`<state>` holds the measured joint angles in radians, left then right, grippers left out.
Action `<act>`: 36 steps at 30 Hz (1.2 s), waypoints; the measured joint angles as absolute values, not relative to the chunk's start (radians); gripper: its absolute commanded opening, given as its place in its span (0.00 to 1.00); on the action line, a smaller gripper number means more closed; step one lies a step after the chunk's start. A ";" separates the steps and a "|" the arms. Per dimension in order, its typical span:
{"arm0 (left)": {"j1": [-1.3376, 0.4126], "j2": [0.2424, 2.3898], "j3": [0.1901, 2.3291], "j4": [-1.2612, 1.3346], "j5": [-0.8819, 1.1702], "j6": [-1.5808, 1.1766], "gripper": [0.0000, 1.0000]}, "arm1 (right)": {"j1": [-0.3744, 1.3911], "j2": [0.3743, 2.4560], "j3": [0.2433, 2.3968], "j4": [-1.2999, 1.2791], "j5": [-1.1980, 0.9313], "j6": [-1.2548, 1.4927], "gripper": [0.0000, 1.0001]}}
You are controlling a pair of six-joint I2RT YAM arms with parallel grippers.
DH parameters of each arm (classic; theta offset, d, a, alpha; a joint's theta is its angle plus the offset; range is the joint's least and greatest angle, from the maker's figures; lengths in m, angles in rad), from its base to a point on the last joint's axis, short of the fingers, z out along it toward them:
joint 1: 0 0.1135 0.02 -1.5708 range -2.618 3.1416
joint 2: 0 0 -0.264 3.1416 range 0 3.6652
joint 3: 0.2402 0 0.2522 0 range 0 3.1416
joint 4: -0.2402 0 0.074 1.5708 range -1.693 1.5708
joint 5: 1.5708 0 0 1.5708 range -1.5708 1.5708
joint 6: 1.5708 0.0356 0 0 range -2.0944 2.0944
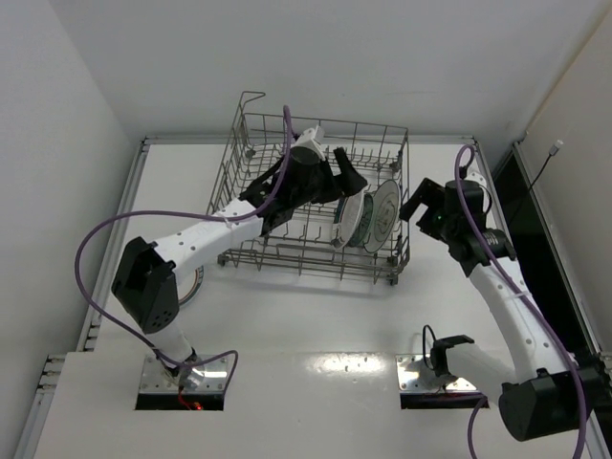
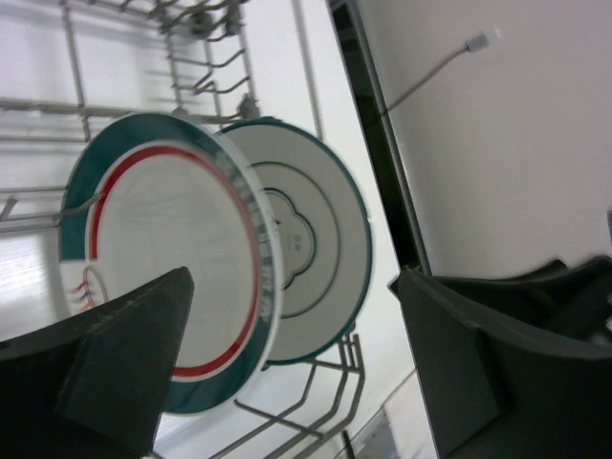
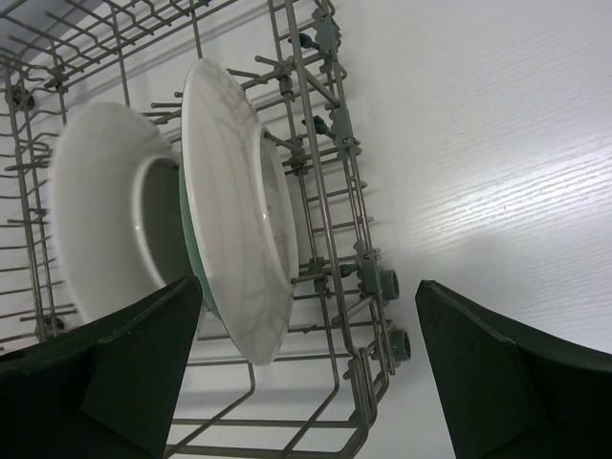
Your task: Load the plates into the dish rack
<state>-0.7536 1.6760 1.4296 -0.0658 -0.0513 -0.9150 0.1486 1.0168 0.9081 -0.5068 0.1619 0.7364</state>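
The grey wire dish rack (image 1: 232, 172) stands at the back of the table. Three plates stand upright between tines in its right end, among them one with a teal-and-red rim band (image 1: 350, 222) (image 2: 163, 258) and a white one with a teal edge and centre pattern (image 1: 384, 212) (image 2: 316, 249). Their backs show in the right wrist view (image 3: 239, 210). My left gripper (image 1: 346, 174) (image 2: 296, 373) is open and empty inside the rack, just left of the plates. My right gripper (image 1: 418, 212) (image 3: 306, 373) is open and empty outside the rack's right wall (image 3: 325, 191).
Part of another plate (image 1: 194, 284) lies flat on the table, mostly hidden under my left arm's elbow. A dark gap and a cable run along the table's right edge (image 1: 521, 191). Walls close in at the back and both sides.
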 measured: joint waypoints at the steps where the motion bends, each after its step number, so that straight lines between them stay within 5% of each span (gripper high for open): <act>1: -0.754 1.679 1.449 -0.077 -0.035 -0.908 1.00 | 0.143 1.016 0.908 -0.506 0.154 0.735 0.93; 9: -0.738 1.591 1.693 -0.257 -0.033 -0.833 1.00 | 0.113 0.994 0.907 -0.503 0.122 0.729 0.93; 20: -0.436 0.677 1.209 -0.714 -0.871 -1.193 1.00 | 0.113 0.984 0.870 -0.480 0.063 0.730 0.93; 28: -0.337 0.870 1.033 -0.901 -0.992 -1.378 1.00 | 0.113 0.980 0.852 -0.480 0.025 0.729 0.93; 36: 0.009 1.101 1.034 -0.845 -0.686 -1.330 1.00 | 0.113 0.968 0.852 -0.488 0.025 0.723 0.93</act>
